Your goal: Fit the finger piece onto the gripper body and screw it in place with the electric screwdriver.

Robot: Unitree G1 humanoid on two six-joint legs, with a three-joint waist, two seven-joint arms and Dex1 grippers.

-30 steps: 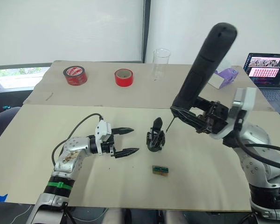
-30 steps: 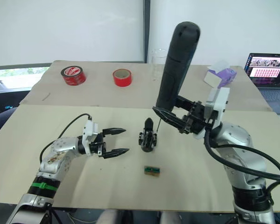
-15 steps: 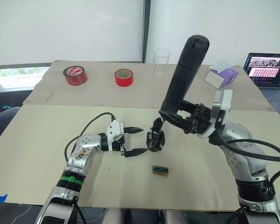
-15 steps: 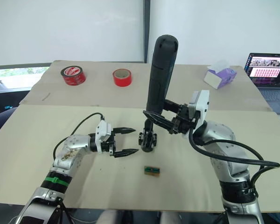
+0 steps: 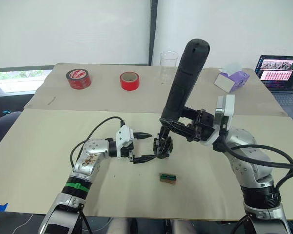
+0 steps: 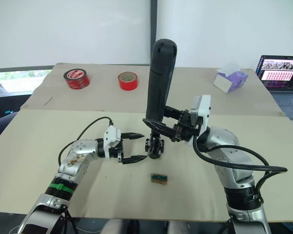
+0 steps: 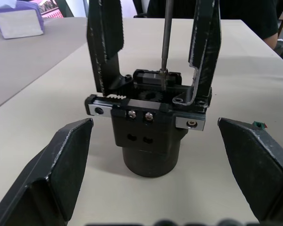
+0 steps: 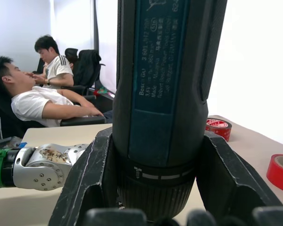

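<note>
Body: mid-table, fingers fitted upright
Driver: clamped in right gripper, bit on top screw
Left gripper: spread, flanking body
Still to do: driving screw home

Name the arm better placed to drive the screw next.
Right. Its end effector is shut on the screwdriver, whose bit already touches the top of the gripper body. The left end effector is open beside it.

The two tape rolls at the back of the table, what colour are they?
Both tape rolls are red, best seen in the left eye view.
</note>
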